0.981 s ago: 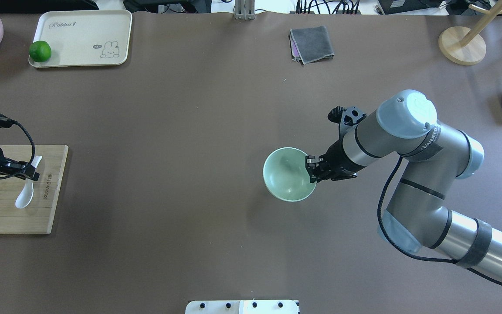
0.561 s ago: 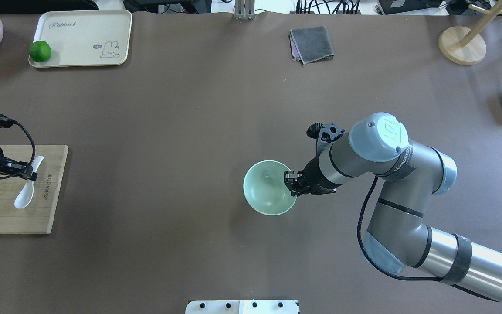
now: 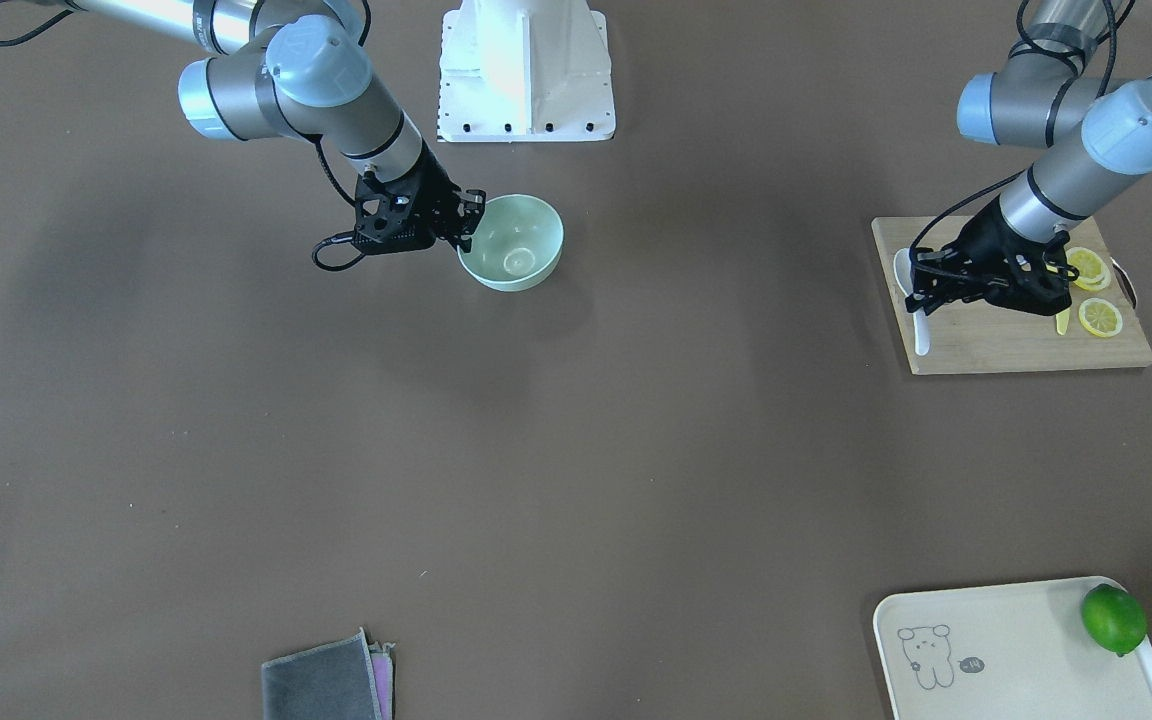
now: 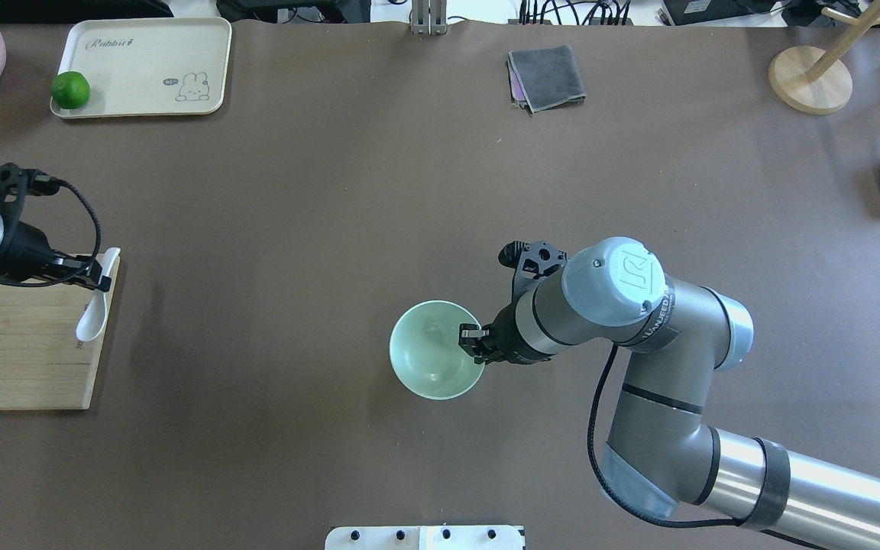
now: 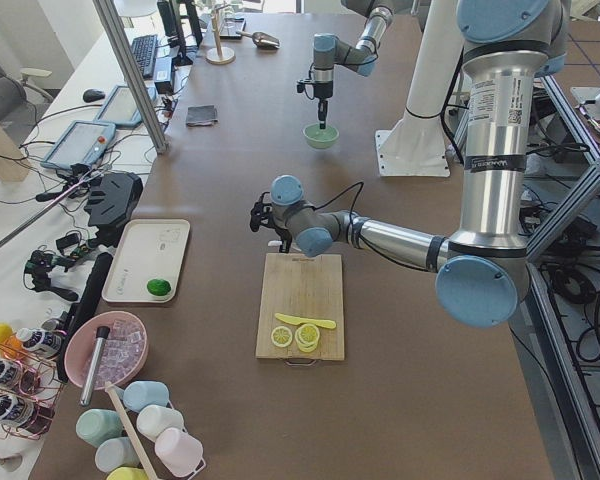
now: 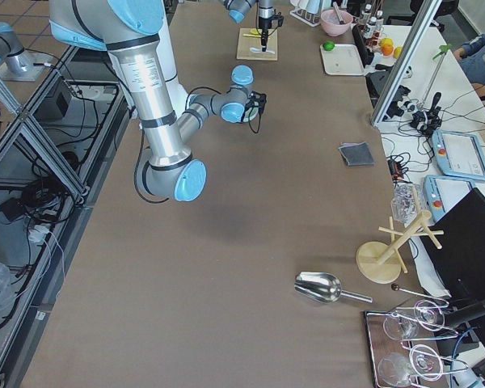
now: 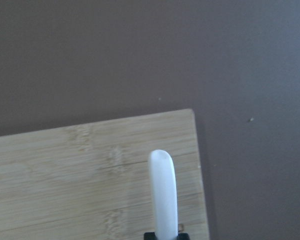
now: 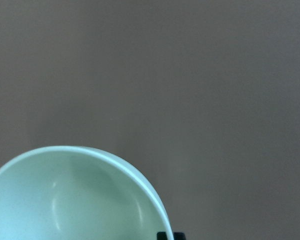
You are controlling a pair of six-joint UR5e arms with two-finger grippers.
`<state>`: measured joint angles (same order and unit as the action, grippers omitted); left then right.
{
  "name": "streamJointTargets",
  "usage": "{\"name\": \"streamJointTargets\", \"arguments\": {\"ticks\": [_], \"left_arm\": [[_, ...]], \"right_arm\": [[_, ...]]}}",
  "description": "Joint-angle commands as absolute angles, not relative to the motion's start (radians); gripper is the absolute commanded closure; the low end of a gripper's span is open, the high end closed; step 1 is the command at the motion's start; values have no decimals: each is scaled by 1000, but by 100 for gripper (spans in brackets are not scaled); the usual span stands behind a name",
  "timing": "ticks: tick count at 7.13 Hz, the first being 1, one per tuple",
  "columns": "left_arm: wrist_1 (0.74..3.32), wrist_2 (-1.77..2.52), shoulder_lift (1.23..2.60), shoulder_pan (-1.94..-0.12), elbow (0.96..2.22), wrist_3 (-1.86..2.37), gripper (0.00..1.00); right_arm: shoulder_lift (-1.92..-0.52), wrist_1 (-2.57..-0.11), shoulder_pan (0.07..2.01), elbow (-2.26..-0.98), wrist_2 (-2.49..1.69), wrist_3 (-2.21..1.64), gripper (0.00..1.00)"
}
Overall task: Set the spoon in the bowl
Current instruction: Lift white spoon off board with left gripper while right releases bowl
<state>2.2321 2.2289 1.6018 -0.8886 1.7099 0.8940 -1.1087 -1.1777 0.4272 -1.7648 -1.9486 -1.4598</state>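
Desk (image 4: 295, 229): brown, carrying everything
Cutting board (image 4: 20, 367): wooden, beneath the left pincer (image 4: 100, 276)
Tray (image 4: 142, 46): cream, well beyond the left pincer
Bowl (image 4: 425, 347): mint green, empty, rim clamped by the right pincer (image 4: 472, 336), one finger inside, one outside
Cloth (image 4: 547, 76): grey, folded, well beyond the right pincer
Spoon (image 4: 91, 325): white, handle squeezed in the closed left pincer, over the board's edge; a long stretch of desk separates it from the bowl
Lime (image 4: 70, 89): on the tray's corner
Lemon slices (image 3: 1099, 318), yellow knife (image 5: 305, 321): on the board, behind the left pincer
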Motion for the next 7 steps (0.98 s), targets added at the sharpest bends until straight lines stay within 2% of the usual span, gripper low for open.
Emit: {"name": "streamJointTargets", "arguments": {"ticks": [1,2,5,7], "left_arm": [[2159,2230,1760,-833,1752,1056,100],[2085,2220,1858,-780,1755,1150,100],[2028,2130,1997,-666,1769,1320,100],[1959,2056,2060,-579,1799,1397,100]], "right_arm": [[-1083,-1178,402,-1753,-1907,-1462,20],[-1078,-1177,406,-1764,-1887,-1488,0],[-1144,-1172,639,-1790,-2131,-1464,0],[-1288,-1173,779,-1780,-2210,-1223,0]]}}
